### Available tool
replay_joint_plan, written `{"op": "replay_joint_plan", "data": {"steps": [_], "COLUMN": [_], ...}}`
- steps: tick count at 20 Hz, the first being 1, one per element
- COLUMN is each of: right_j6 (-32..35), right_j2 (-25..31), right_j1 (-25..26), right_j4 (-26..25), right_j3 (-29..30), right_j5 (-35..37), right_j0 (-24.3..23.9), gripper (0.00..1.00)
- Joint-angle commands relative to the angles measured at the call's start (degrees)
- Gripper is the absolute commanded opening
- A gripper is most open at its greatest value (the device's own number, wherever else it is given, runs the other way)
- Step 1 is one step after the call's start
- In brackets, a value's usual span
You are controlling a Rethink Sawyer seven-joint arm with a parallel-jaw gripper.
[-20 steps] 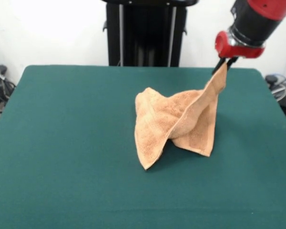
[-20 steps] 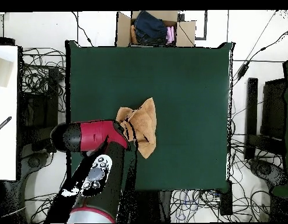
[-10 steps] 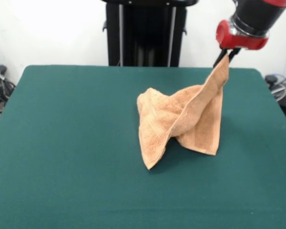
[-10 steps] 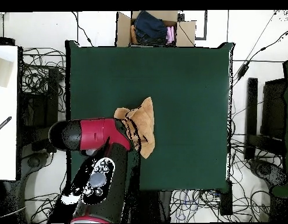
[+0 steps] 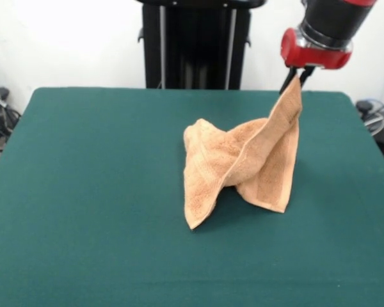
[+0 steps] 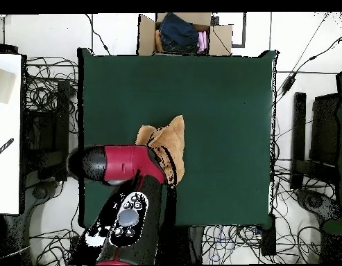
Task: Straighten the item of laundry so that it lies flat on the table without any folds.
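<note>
Gripper (image 5: 294,78) fingers pinched shut on top corner of towel (image 5: 243,163), holding it up above table (image 5: 83,192). Rest of towel drapes down in a tent shape, still folded, lower edges resting on table roughly mid-table. Overhead: arm covers part of towel (image 6: 170,142).

The counter (image 5: 83,192) was a wide rectangle topped with dark green felt-like cloth. On it, right of centre in the front view, rested the lower folds of a crumpled orange-tan terry towel (image 5: 233,163), one corner raised off the surface. The cloth around the towel lay smooth.
</note>
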Motion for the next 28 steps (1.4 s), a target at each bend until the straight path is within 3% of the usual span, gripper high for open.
{"op": "replay_joint_plan", "data": {"steps": [1, 19, 23, 28], "right_j6": [13.56, 12.57, 11.81, 8.97], "right_j2": [2.91, 2.46, 1.51, 0.44], "right_j1": [0.37, -0.12, -3.5, -11.41], "right_j4": [2.78, 3.06, 2.86, 2.25], "right_j3": [4.68, -0.33, -0.41, 4.18], "right_j5": [-3.69, 3.06, 6.57, 10.29], "right_j0": [-1.13, -1.16, -1.12, -1.51], "gripper": [0.0, 0.0, 0.0, 0.0]}}
